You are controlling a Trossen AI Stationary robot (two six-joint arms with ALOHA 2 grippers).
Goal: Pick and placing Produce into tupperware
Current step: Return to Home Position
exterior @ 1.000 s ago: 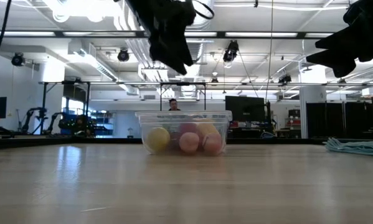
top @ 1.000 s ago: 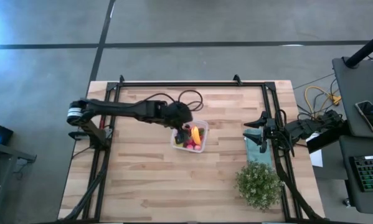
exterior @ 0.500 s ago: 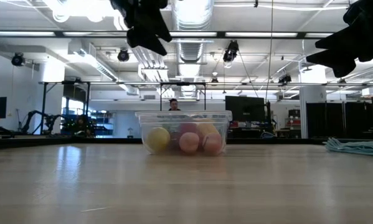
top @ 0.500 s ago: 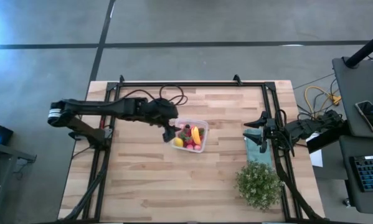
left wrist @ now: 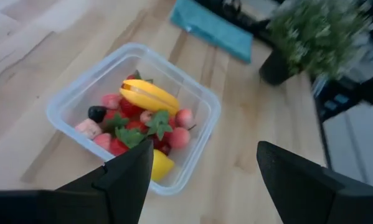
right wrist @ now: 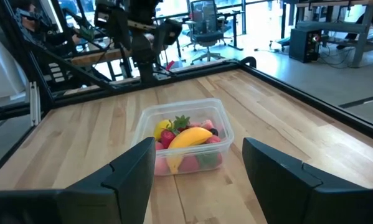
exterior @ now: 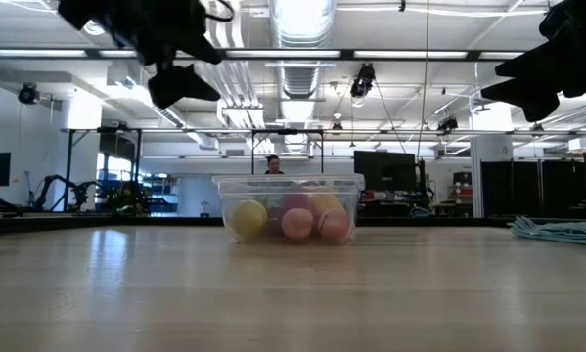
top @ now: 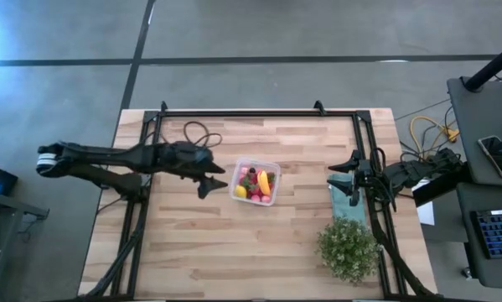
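Observation:
The tupperware (top: 256, 181) is a clear square box standing on the wooden table near its middle. The produce (left wrist: 142, 115) fills it: red and pink berries, a lemon and an orange-yellow curved piece on top. My left gripper (top: 212, 181) hovers open just left of the box, above table height (exterior: 189, 70), with nothing between its fingers (left wrist: 202, 180). My right gripper (top: 348, 178) waits open at the table's right side, raised (exterior: 527, 83), facing the box (right wrist: 183, 146) from a distance.
A teal cloth (top: 349, 200) lies flat under the right gripper at the right rail. A green bushy plant (top: 348, 249) stands at the near right. A dark metal frame (top: 259, 111) runs along the table's far and side edges.
My left gripper has drawn back from above the tupperware toward the table's left edge, rolling and tipping toward level as it went, and now hangs beside the box. It stays open. The box and the produce have kept still.

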